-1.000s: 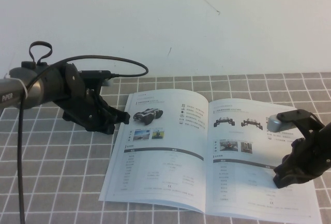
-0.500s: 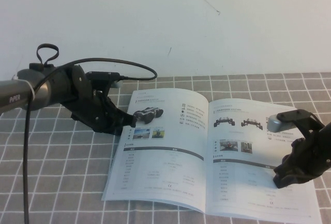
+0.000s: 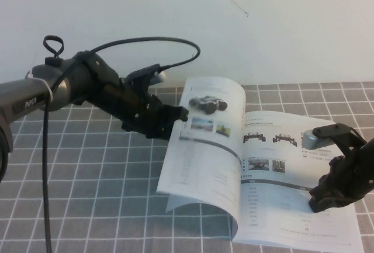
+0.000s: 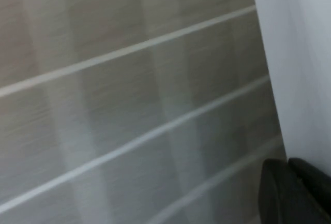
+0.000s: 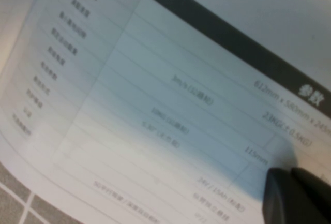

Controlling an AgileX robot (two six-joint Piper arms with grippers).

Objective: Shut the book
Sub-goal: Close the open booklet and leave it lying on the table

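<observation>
left hand [image 3: 177,114] under page [image 3: 207,148], right [image 3: 322,199] atop

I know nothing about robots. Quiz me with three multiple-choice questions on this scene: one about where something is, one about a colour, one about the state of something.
1. Where is the right gripper?
A. on the book's right page
B. on bare cloth
C. against the wall

2. What colour is the tablecloth?
A. red
B. grey with white lines
C. green

3. How is the left page?
A. lying flat
B. raised and curving over
C. torn out

Answers:
1 A: it rests low on the right page.
2 B: grey squares with a white grid show all around the book.
3 B: the page stands up off the cloth, with the left gripper at its outer edge.
</observation>
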